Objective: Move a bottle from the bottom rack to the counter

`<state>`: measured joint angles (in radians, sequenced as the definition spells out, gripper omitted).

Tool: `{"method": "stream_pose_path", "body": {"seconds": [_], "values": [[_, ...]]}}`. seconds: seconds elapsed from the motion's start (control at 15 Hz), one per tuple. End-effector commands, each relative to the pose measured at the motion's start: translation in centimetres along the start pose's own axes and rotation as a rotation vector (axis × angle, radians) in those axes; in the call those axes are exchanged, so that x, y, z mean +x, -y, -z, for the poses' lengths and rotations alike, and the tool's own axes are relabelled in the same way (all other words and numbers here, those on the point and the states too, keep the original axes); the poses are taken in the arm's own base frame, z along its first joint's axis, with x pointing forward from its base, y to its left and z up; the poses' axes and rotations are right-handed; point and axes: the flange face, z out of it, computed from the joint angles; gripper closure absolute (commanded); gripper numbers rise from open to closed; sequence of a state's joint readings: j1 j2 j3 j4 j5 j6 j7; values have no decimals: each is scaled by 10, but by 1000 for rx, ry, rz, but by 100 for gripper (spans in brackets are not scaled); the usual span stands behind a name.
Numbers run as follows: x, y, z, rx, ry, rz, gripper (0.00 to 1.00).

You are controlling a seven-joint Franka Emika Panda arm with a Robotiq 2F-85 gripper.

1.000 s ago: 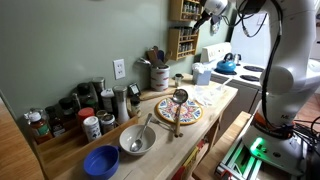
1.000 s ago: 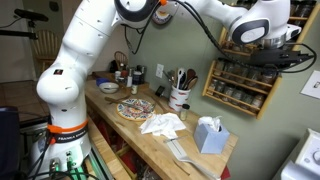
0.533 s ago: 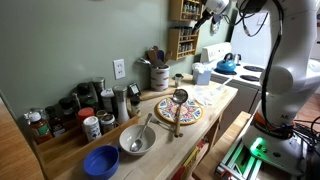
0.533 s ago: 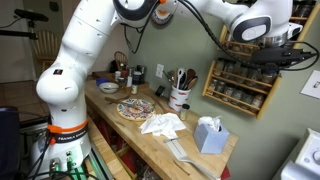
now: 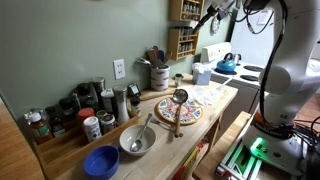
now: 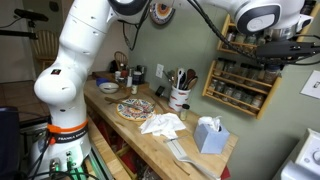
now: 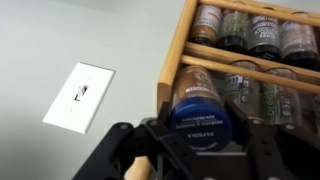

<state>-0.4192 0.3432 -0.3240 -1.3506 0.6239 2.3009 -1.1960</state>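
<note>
In the wrist view my gripper (image 7: 198,128) is shut on a small spice bottle (image 7: 198,108) with a blue cap that faces the camera. The bottle is held in front of the left end of the brown wooden spice rack (image 7: 178,48), level with the lower row of jars that shows there. The rack hangs on the wall in both exterior views (image 5: 182,38) (image 6: 238,85), with its bottom shelf (image 6: 234,100) full of little jars. My gripper (image 6: 262,48) is up against the rack front (image 5: 207,16). The light-wood counter (image 5: 222,97) (image 6: 140,137) lies below.
On the counter are a utensil crock (image 5: 158,76) (image 6: 180,98), a patterned plate (image 5: 180,111), a cloth (image 6: 163,124), a tissue box (image 6: 208,133), bowls (image 5: 137,140) and jars. A white stove with a blue kettle (image 5: 228,65) is beyond. A light switch (image 7: 80,96) is on the wall.
The arm's wrist has shifted a little up and away from the rack front in both exterior views. The things on the counter have not moved.
</note>
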Motion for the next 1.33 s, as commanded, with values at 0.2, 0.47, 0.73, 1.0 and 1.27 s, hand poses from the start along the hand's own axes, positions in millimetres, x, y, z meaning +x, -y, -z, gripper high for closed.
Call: {"method": "stream_pose_path", "body": {"seconds": [0.2,0.47,0.73,1.0,1.27], "values": [[-15,1,26,105,-29,-10,69],[-23,9,31,170,9,3,69],[-30,29,44,225,56,80,69],[-37,56,55,252,97,170,69],[-38,91,60,250,141,209,69]]}}
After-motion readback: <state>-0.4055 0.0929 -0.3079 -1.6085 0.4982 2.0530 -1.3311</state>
